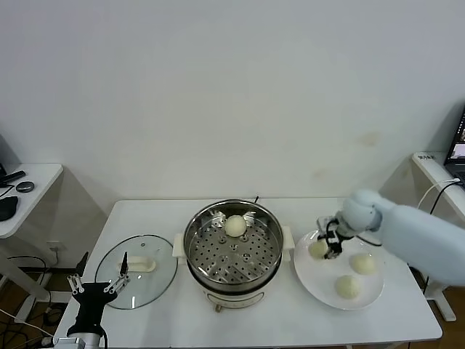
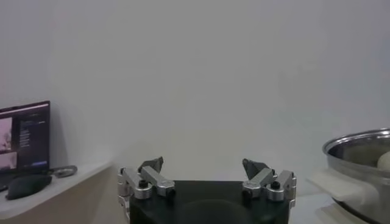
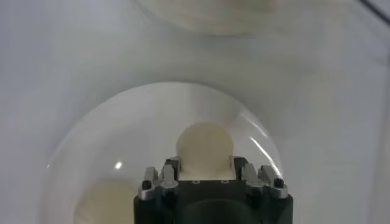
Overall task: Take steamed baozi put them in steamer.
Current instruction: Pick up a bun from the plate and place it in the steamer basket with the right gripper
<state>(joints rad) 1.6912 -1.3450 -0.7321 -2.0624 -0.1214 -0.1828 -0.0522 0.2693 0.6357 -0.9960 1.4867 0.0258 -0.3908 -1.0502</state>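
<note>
On the far left of the head view a side desk (image 1: 29, 190) is cut off by the frame edge, with a dark mouse-like object (image 1: 25, 186) on it too small to make out. The left tool (image 1: 98, 282) is held level, well above the front left corner of the tabletop (image 1: 247, 327), its fingers spread wide and holding nothing; its arm is mostly out of frame. Just beside it, the round glass lid (image 1: 136, 270) lies flat on the tabletop with its cream handle up.

In the middle stands the steamer (image 1: 232, 246), a shiny steel pot on a cream base. One steamed baozi (image 1: 235, 225) sits on the perforated floor toward the far rim; the rest of the tray is bare. The left wrist view catches only an edge of the pot (image 2: 359, 152), cut off at the frame side, with a sliver of bun inside.

To the right, touching close beside the steamer's handle, is the white plate (image 1: 314, 280). The right tool (image 1: 328, 246) is down over the plate's near-steamer side, its fingers either side of a baozi (image 1: 318, 249); the right wrist view shows that bun (image 3: 205, 145) lodged between them. The tool partly hides it. Two more buns lie free on the plate, one further right (image 1: 362, 263) and one toward the front (image 1: 349, 286). The right arm's pale shell covers the plate's far-right rim.
</note>
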